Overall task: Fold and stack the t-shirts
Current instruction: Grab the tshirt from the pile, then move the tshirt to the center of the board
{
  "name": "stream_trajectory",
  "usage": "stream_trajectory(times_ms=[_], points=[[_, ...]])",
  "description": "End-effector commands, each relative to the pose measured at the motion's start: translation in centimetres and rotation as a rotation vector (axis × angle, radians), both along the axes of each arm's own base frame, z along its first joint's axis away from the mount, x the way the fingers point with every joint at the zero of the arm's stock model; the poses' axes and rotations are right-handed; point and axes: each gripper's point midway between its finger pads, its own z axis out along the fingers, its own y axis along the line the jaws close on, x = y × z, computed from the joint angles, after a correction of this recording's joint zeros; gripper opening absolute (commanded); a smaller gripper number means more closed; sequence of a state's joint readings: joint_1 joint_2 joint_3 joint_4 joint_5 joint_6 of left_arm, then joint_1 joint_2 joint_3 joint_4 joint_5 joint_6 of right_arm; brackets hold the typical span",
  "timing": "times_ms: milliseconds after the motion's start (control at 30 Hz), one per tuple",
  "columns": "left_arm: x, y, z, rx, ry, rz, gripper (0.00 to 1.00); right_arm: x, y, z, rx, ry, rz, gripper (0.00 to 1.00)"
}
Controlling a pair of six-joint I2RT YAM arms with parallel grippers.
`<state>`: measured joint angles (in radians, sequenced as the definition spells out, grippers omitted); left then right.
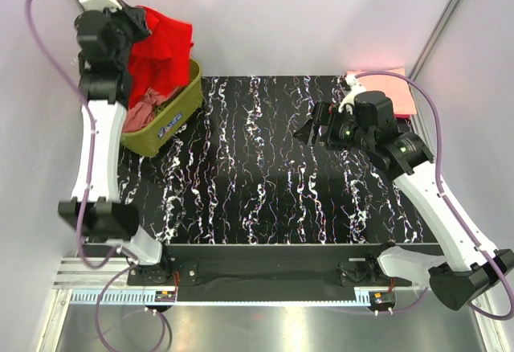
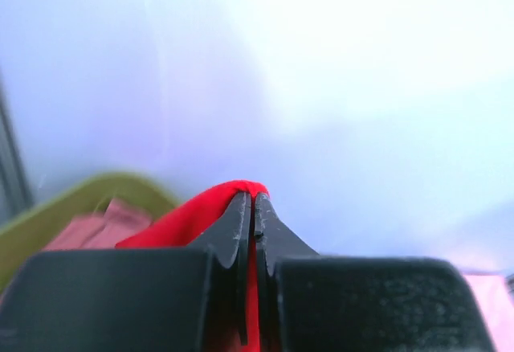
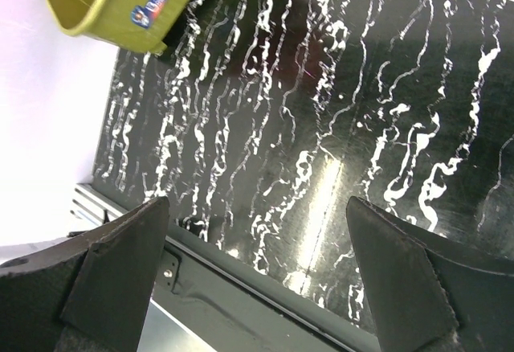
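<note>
The left pincer (image 1: pixel 138 24) is up high at the far left corner, above the olive-green plastic tub (image 1: pixel 183 104). It is clenched tight on a bright red soft cloth t-shirt (image 1: pixel 165 51). In the left wrist view the two black fingertips (image 2: pixel 241 215) press together with a fold of the red shirt (image 2: pixel 181 222) squeezed between them. The red shirt hangs down from the pincer, and its lower part drops into the tub.

The tub sits on the far left side of the black bench with white squiggly lines (image 1: pixel 265 167). Inside the tub lies a crumpled dusty pink cloth t-shirt (image 1: pixel 144 112), under the red one. The left wrist view shows this pink shirt (image 2: pixel 100 225) inside the green tub wall (image 2: pixel 48 217), a bit blurry.

The right pincer (image 1: pixel 309 131) hangs over the right half of the bench. It is released, with its fingers spread wide and nothing between them. In the right wrist view, only the bare bench (image 3: pixel 321 87) shows between the two fingers (image 3: pixel 128 264), and the tub (image 3: pixel 120 6) is far off in the top corner.

A flat salmon-pink cloth t-shirt (image 1: pixel 391 87) lies at the far right corner of the bench, behind the right arm and well apart from the tub.
</note>
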<state>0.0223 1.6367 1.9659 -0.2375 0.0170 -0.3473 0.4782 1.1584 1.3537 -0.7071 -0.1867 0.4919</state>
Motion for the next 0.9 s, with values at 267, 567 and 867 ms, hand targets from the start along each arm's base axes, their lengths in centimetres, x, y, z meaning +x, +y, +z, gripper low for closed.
stream_trajectory(times_ms=[267,567,867], points=[[-5.8,-9.6,-1.6,-0.022,0.039,-0.343,0.00,-0.7,1.0,1.7,0.075,-0.034,0.039,1.00],[-16.0,-20.7,5.1,-0.115,0.006,-0.856,0.00,-1.3,-0.1,1.7,0.072,-0.034,-0.007,1.00],[-14.7,-21.9,-12.3,-0.160,0.428,-0.767,0.20,-1.6,-0.1,-0.4,0.079,0.019,-0.027,1.00]])
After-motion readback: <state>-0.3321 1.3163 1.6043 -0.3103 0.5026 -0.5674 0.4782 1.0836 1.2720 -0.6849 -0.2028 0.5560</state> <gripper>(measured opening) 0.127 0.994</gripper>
